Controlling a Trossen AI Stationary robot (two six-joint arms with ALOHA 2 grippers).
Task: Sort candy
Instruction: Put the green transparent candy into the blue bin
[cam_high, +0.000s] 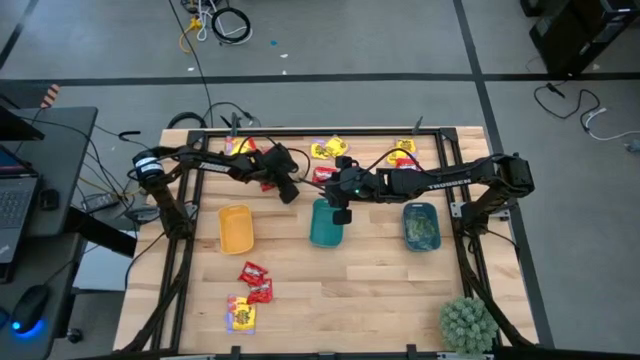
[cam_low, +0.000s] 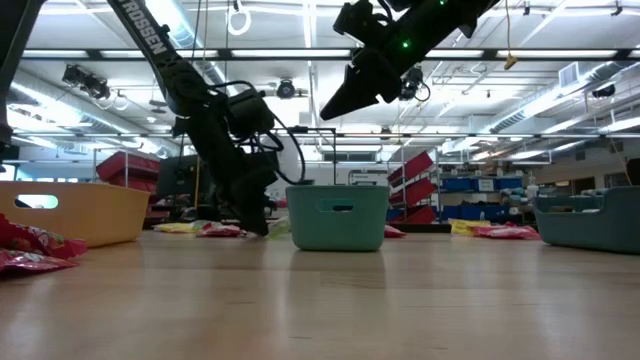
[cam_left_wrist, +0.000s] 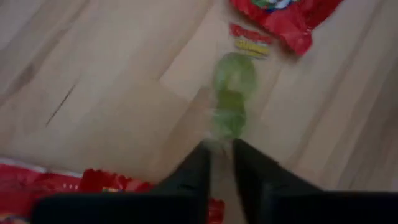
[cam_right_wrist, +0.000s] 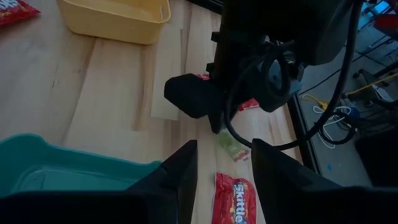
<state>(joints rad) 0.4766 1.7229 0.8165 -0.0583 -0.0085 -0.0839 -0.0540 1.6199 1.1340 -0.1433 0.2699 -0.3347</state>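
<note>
- As I look down at the table (cam_high: 330, 290), most of the candy is not sorted yet.
- Loose packs lie near the far edge: yellow ones (cam_high: 327, 149) and red ones (cam_high: 325, 174).
- More red packs (cam_high: 254, 281) and a yellow pack (cam_high: 240, 315) sit near the front, well apart from the trays.
- My left gripper (cam_left_wrist: 221, 149) is low on the table at the far side, and its fingers are closing on a green pack (cam_left_wrist: 233, 99). The pack is touching the wood, so I think it is not lifted yet.
- My right gripper (cam_right_wrist: 222, 163) hangs high over the middle tray, with its fingers apart and nothing in them.
- The yellow tray (cam_high: 236, 228) looks bare inside from above.
- The middle teal tray (cam_high: 324, 226) is partly hidden by my right arm, so I cannot tell what is in it.
- The right teal tray (cam_high: 421, 226) has some greenish packs in it.
- I think we are near the start, with lots of packs left to pick up.
</note>
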